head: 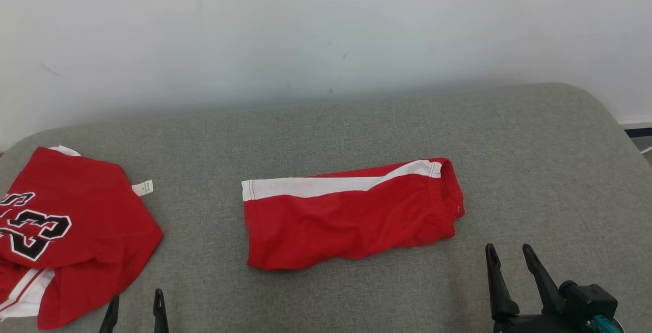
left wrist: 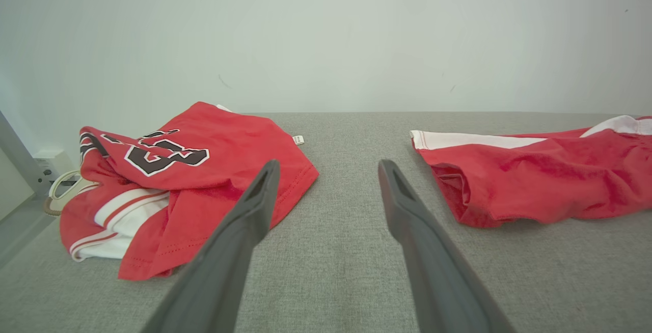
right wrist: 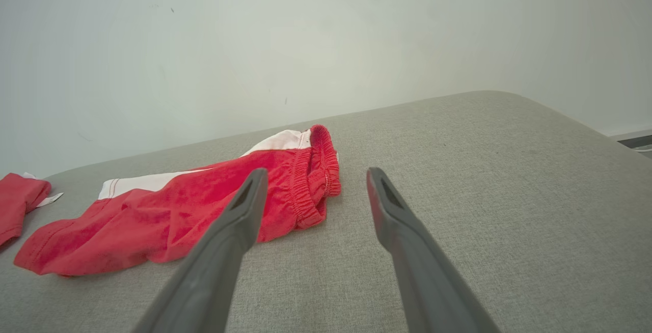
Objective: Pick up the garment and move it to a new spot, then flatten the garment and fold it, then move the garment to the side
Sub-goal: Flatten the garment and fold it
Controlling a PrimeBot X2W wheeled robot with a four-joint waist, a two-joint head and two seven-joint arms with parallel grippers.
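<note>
Both grippers hang released and empty at the near edge: left gripper (head: 137,295) beside the numbered jersey (head: 76,231), right gripper (head: 508,247) just short of the waistband end of the red shorts (head: 351,216). Those shorts lie mid-table (head: 326,134), doubled leg over leg but rumpled. I judge the fold half done; next I'd smooth them, then pinch one end and carry it across.
</note>
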